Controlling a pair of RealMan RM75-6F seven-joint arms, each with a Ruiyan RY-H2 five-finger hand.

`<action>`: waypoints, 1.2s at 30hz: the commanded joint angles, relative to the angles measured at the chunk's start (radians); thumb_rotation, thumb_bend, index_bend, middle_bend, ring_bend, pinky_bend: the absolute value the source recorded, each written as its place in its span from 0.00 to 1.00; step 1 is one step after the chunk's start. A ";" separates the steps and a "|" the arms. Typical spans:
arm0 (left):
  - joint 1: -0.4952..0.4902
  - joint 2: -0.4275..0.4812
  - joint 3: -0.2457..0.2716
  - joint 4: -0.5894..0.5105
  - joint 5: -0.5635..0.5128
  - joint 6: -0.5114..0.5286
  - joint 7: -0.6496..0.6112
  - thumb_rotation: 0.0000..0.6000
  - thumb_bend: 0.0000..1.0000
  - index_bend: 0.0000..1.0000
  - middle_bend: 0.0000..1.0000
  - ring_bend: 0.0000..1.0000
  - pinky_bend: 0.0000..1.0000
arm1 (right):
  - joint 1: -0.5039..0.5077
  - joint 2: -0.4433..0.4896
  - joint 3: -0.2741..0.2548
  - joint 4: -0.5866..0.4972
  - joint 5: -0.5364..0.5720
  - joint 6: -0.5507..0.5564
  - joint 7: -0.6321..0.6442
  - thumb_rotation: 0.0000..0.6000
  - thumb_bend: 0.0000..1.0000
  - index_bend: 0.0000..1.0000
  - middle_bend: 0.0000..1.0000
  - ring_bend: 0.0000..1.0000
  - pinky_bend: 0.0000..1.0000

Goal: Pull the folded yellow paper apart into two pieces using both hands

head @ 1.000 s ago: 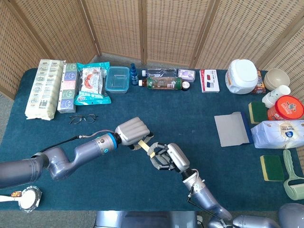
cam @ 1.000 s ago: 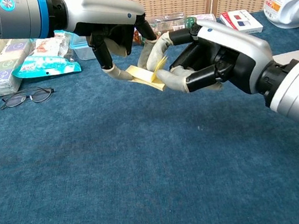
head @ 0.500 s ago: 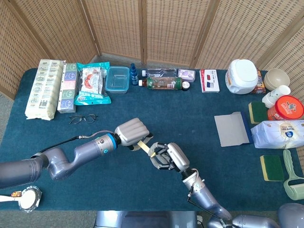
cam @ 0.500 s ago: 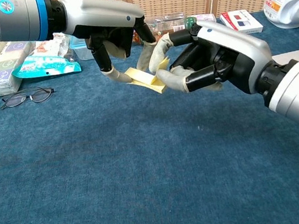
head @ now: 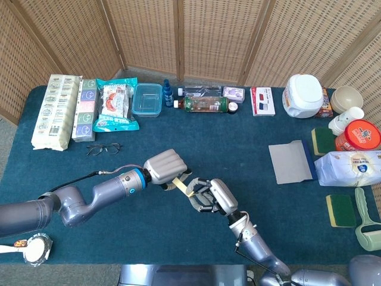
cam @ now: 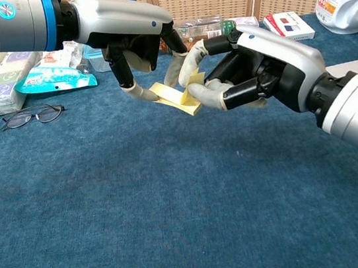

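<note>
Above the table centre in head view, our left hand (head: 165,168) and right hand (head: 209,196) meet, both pinching the folded yellow paper (head: 181,183) between them, off the blue cloth (head: 250,143). Paper is a small strip here, long axis roughly 10-to-4 o'clock, left hand at the 10 end, right hand at the 4 end. Glasses (head: 103,148) sit at 10 o'clock from the hands, grey sheet (head: 290,162) well apart at 3 o'clock.

Chest view: left hand (cam: 131,39) fingertips clamped on the strip's upper left end, right hand (cam: 250,70) thumb and finger clamped on the raised flap. Paper (cam: 178,97) in the air above the cloth (cam: 143,212), tilted, high end at 10, low end at 4, not visibly torn, one piece as far as we can tell.

We judge the step is the pull itself: keep both pinches tight, draw hands apart along the long axis, left toward 9, right toward 3, avoid slipping off the paper
</note>
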State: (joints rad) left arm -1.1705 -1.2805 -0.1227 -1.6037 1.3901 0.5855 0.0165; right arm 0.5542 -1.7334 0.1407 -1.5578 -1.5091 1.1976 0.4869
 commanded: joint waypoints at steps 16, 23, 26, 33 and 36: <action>0.003 -0.005 0.007 0.007 0.018 0.006 -0.012 1.00 0.35 0.65 1.00 1.00 1.00 | -0.001 -0.001 0.002 0.000 0.003 0.004 -0.005 1.00 0.46 0.62 1.00 1.00 0.98; 0.004 -0.005 0.010 0.013 0.017 0.003 -0.013 1.00 0.35 0.65 1.00 1.00 1.00 | -0.004 0.001 0.002 -0.003 0.003 0.007 -0.006 1.00 0.46 0.68 1.00 1.00 0.98; 0.006 -0.005 0.015 0.016 0.016 0.000 -0.013 1.00 0.35 0.65 1.00 1.00 1.00 | -0.006 0.003 0.001 -0.004 0.006 0.007 -0.005 1.00 0.46 0.69 1.00 1.00 0.98; 0.016 -0.003 0.025 0.022 0.014 0.000 -0.017 1.00 0.35 0.65 1.00 1.00 1.00 | -0.011 0.009 0.000 -0.005 0.009 0.008 0.002 1.00 0.46 0.71 1.00 1.00 0.98; 0.024 -0.001 0.033 0.027 0.013 0.001 -0.022 1.00 0.35 0.65 1.00 1.00 1.00 | -0.013 0.012 0.000 -0.006 0.010 0.009 0.002 1.00 0.46 0.71 1.00 1.00 0.98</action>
State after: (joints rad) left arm -1.1471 -1.2821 -0.0910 -1.5776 1.4034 0.5862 -0.0043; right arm 0.5419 -1.7216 0.1404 -1.5640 -1.4992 1.2062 0.4889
